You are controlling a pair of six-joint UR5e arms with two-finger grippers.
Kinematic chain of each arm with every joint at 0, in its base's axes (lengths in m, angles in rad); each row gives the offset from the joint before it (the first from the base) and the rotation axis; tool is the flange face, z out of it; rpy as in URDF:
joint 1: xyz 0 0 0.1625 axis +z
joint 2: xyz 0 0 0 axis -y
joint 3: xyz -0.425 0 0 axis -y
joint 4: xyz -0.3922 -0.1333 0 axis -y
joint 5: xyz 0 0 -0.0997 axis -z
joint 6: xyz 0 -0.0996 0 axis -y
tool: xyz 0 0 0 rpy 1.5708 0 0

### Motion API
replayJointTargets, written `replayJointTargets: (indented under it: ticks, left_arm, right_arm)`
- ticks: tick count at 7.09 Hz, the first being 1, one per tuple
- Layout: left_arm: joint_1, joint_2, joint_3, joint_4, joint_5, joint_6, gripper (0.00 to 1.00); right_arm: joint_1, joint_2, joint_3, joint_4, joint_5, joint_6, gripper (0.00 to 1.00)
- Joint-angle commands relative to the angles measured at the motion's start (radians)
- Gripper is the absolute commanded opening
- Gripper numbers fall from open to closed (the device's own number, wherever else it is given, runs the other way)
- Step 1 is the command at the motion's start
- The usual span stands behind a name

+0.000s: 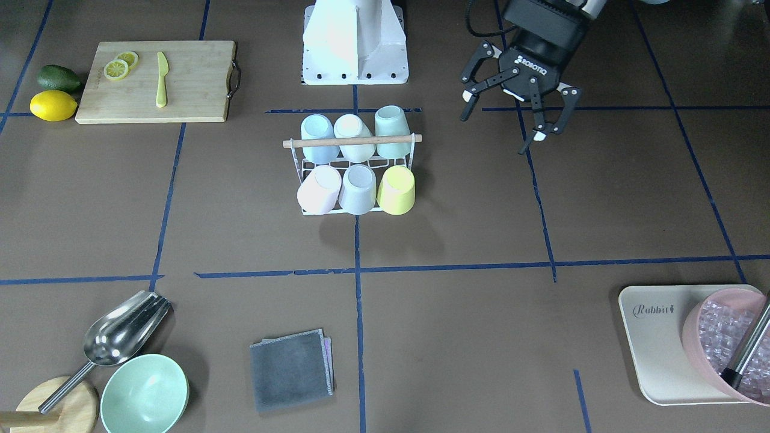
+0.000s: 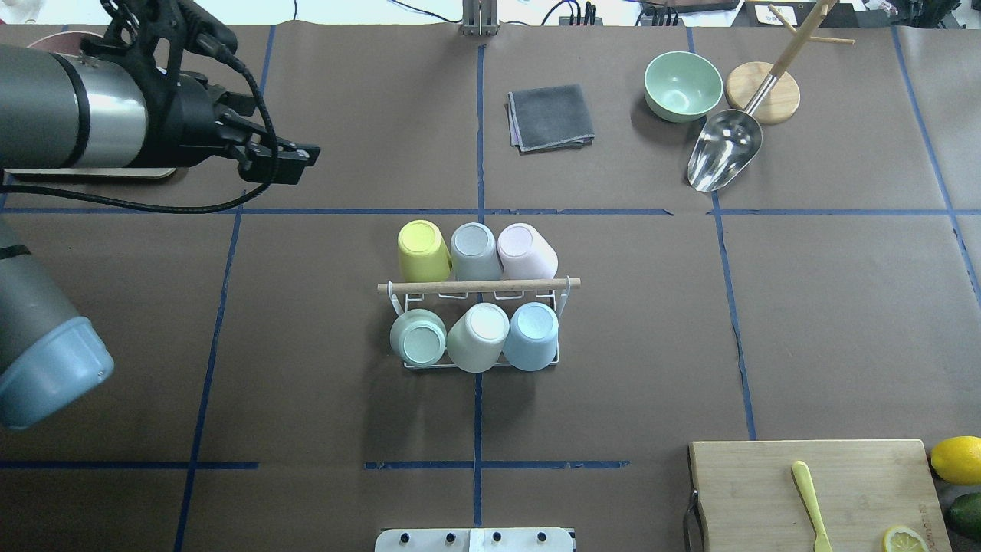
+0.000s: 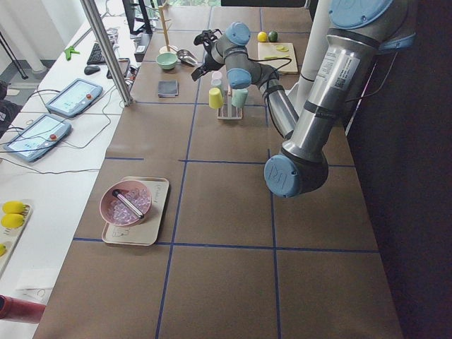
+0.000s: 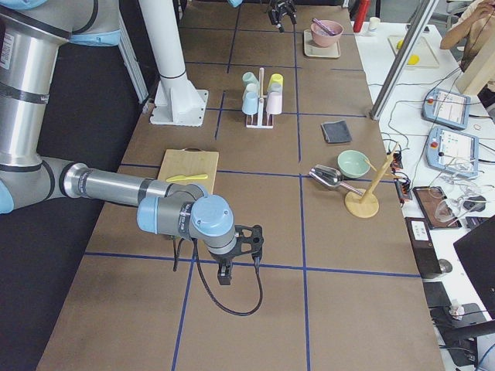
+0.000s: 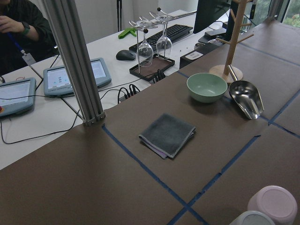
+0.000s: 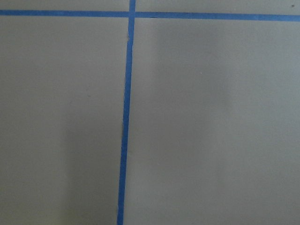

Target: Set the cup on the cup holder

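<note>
Six cups (image 1: 358, 189) hide the cup holder (image 1: 352, 142) prongs

**Surface Materials and Finishes**

My left gripper (image 1: 493, 135) has a matt black finish.
Table (image 1: 481, 198): matt brown paper, blue tape (image 1: 358, 270) lines.
Rack (image 1: 385, 161): white coated wire, bare wood rod (image 1: 352, 142).
Cups (image 1: 397, 190): smooth, matt pastel.
Scoop (image 1: 117, 334): polished metal.
Cloth (image 1: 292, 370): soft grey fabric.
Cutting board (image 1: 192, 81): pale wood.

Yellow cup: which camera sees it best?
The front-facing view: the yellow cup is big and unblocked at the rack's end. Overhead shows it well too. Both side views show it tiny. The wrist views miss it.
</note>
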Motion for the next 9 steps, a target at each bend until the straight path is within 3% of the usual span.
replayJointTargets:
  ticks: [1, 3, 6, 7, 8, 9]
  left_arm:
    - [-0.114, 0.148, 0.013, 0.077, -0.162, 0.007, 1.00]
    - [-0.165, 0.294, 0.065, 0.080, -0.189, 0.015, 1.00]
    - [-0.254, 0.357, 0.235, 0.080, -0.244, 0.015, 1.00]
    - [-0.317, 0.357, 0.314, 0.084, -0.321, 0.015, 1.00]
    - [-0.437, 0.356, 0.414, 0.082, -0.465, 0.016, 1.00]
    - [-0.519, 0.356, 0.479, 0.087, -0.542, 0.123, 1.00]
  right_arm:
    - [0.001, 0.064, 0.047, -0.193, -0.146, -0.060, 1.00]
    - [-0.004, 0.118, 0.047, -0.203, -0.177, -0.047, 1.00]
    - [-0.025, 0.120, 0.012, -0.196, -0.164, -0.006, 1.00]
    - [-0.036, 0.121, 0.012, -0.193, -0.158, 0.059, 1.00]
    - [-0.043, 0.146, 0.000, -0.168, -0.139, 0.103, 1.00]
    - [-0.060, 0.172, -0.017, -0.131, -0.136, 0.180, 1.00]
